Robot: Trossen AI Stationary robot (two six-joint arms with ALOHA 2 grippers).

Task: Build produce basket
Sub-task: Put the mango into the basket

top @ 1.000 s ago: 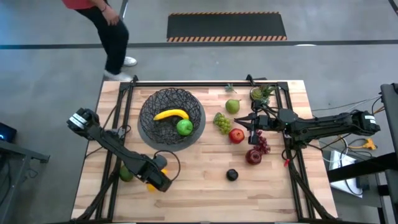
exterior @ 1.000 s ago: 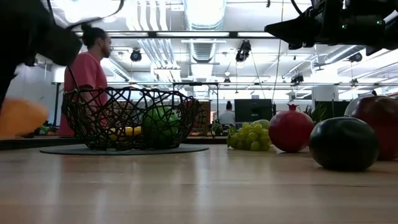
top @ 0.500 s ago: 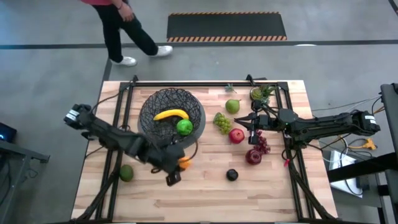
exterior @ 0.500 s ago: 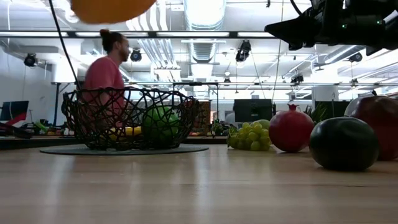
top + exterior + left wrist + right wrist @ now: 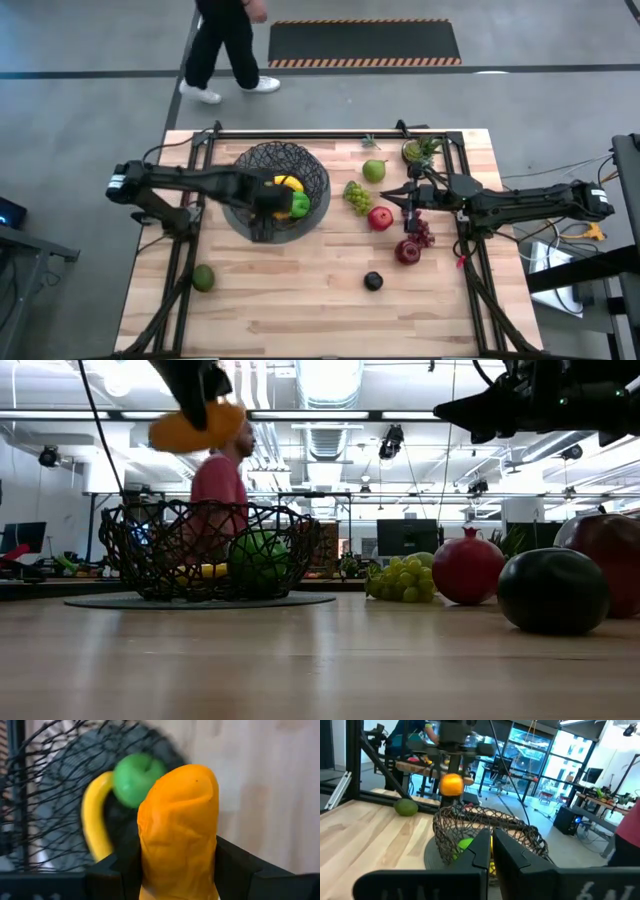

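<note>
The black wire basket (image 5: 262, 172) stands at the far left of the table and holds a banana (image 5: 92, 820) and a green apple (image 5: 298, 206). My left gripper (image 5: 272, 195) is over the basket, shut on the orange piece (image 5: 177, 830), which also shows above the basket's rim in the low view (image 5: 195, 428). My right gripper (image 5: 407, 196) hovers shut and empty among the fruit at the right. Green grapes (image 5: 357, 195), a pear (image 5: 373, 171), a red pomegranate (image 5: 380, 217), dark red grapes (image 5: 422, 232) and a small black fruit (image 5: 373, 282) lie on the table. My left gripper pinches the orange piece by its two opposite sides (image 5: 150, 855) between its two fingers (image 5: 235, 865). The fingers come from above, pointing down (image 5: 200, 385). The piece sticks out past the fingertips and hangs clear of everything, above the basket's inside.
A dark green fruit (image 5: 203, 278) lies near the table's left near corner. A dark red round fruit (image 5: 407, 251) lies beside the dark grapes. A small potted plant (image 5: 418, 150) stands at the far right. A person (image 5: 225, 45) walks beyond the far edge.
My left gripper has risen with the orange piece from near the table's near left edge and gone toward the far edge, until it is over the basket. The piece is now lifted clear. The person has walked to the right behind the table.
</note>
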